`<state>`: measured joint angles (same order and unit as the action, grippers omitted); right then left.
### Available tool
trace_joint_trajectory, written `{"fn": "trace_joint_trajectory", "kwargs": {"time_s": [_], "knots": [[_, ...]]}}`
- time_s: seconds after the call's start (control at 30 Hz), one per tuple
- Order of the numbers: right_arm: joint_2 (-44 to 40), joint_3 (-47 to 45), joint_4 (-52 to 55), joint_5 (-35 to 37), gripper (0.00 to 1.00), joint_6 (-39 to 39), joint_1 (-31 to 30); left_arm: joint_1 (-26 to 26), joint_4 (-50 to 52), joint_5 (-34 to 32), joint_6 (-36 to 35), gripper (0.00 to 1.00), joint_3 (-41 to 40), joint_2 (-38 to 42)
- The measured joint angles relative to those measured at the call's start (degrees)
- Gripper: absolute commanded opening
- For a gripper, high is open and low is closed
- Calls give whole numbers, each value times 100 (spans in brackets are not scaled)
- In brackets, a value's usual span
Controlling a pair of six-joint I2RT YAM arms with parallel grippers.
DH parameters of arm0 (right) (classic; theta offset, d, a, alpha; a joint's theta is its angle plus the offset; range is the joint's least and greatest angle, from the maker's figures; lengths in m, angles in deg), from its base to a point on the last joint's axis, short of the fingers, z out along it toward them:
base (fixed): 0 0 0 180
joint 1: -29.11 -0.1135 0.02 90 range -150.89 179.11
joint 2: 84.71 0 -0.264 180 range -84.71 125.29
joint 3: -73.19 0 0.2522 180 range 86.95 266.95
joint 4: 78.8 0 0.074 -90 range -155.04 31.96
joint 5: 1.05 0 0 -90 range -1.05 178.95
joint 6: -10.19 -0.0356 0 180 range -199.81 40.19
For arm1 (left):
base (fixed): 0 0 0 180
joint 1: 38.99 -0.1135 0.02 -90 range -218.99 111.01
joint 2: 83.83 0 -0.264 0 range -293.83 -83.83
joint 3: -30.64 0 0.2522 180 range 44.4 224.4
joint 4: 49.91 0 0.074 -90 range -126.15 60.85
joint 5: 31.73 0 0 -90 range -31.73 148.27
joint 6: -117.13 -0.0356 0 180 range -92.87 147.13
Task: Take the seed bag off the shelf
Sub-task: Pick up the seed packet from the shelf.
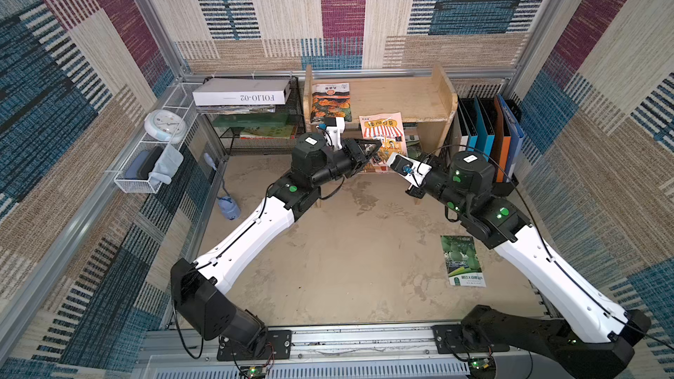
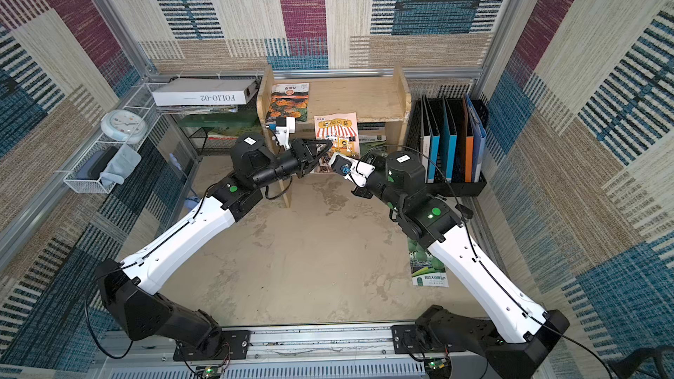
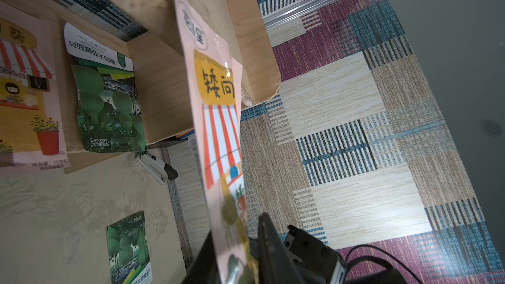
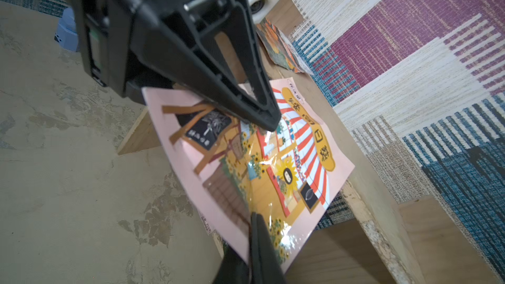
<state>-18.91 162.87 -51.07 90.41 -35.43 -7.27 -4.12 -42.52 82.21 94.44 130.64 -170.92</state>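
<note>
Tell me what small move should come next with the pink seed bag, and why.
Probably close the left gripper on it, then open the right gripper and let go. The right gripper pinches the pink seed bag at an edge, the left gripper is closing on it nearer its middle, and the bag is held up in front of the shelf, so the left could likely carry it clear alone.

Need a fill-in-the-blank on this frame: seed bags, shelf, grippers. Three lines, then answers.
1. The held seed bag, pinched by the right gripper, is ____ in colour.
2. The orange-flower seed bag lies on the ____ tier of the shelf.
3. The loose seed bag flat on the table is mostly ____.
Missing words: pink; top; green.
</note>
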Motion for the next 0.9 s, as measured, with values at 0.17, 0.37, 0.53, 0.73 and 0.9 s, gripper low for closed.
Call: {"fn": "trace_joint_trajectory", "kwargs": {"time_s": [0.17,0.37,0.53,0.73,0.9], "knots": [[-35,0,70,0,0,0,-2,4,22,44,-9,0,0,-4],[-83,-15,116,28,37,-28,-4,9,24,85,-4,0,-15,-7],[-256,-63,238,173,56,-162,-26,-2,22,85,-15,0,-164,46],[-662,-107,654,258,60,-581,-63,15,22,-42,-249,0,-625,409],[-1058,-138,1060,295,61,-1027,-85,63,96,-328,-525,0,-1196,844]]}}
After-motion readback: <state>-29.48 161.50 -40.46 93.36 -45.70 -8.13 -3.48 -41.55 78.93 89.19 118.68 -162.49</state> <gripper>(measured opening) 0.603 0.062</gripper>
